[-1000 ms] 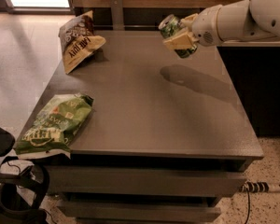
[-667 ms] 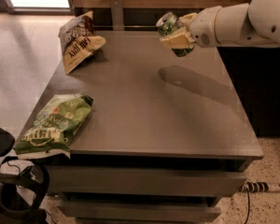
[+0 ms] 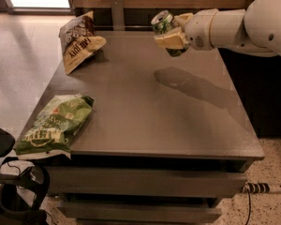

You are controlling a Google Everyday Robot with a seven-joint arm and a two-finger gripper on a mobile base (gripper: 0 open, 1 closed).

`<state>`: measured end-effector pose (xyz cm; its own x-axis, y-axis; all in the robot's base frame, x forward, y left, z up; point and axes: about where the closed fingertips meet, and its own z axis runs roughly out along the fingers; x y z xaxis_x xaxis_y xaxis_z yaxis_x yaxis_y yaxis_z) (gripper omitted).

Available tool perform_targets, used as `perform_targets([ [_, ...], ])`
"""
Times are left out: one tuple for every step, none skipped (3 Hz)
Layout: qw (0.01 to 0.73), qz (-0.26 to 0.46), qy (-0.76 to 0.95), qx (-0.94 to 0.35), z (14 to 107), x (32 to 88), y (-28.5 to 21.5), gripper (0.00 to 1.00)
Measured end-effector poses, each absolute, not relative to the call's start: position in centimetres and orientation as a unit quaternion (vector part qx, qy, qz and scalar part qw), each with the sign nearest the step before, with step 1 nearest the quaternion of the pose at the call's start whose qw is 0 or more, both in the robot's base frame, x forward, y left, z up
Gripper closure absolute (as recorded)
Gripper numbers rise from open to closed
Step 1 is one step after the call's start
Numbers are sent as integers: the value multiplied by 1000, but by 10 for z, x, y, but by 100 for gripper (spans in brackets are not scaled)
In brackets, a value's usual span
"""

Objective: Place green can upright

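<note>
- One white arm point(image 3: 234, 25) reaches in from the right, carrying the gripper point(image 3: 172, 32) in the air above the far part of the grey table point(image 3: 145, 125).
- Both fingers point(image 3: 171, 40) are closed around the green can point(image 3: 162, 22) — one pale pad lies across its side and the other sits behind it.
- The green can hangs clear of the tabletop, not touching it, and it is tilted: its silver top points up and to the left, and its lower end shows just below the pad.
- A dark shadow point(image 3: 187, 82) of the can and arm falls on the tabletop beneath them.
- A green chip bag point(image 3: 56, 123) lies flat at the near left corner of the table, well apart from the can, its end hanging over the front edge.
- A brown and tan chip bag point(image 3: 79, 41) stands propped at the far left corner — also well apart from the gripper.
</note>
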<state>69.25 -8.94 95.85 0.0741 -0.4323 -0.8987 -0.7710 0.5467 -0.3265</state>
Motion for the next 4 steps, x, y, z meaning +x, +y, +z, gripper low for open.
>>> perform_targets([
  [581, 170, 660, -445, 956, 692, -87, 100],
  [587, 197, 662, -422, 956, 687, -89, 100],
  [596, 227, 664, -391, 954, 681, -93, 100],
  [608, 254, 656, -367, 951, 679, -96, 100],
])
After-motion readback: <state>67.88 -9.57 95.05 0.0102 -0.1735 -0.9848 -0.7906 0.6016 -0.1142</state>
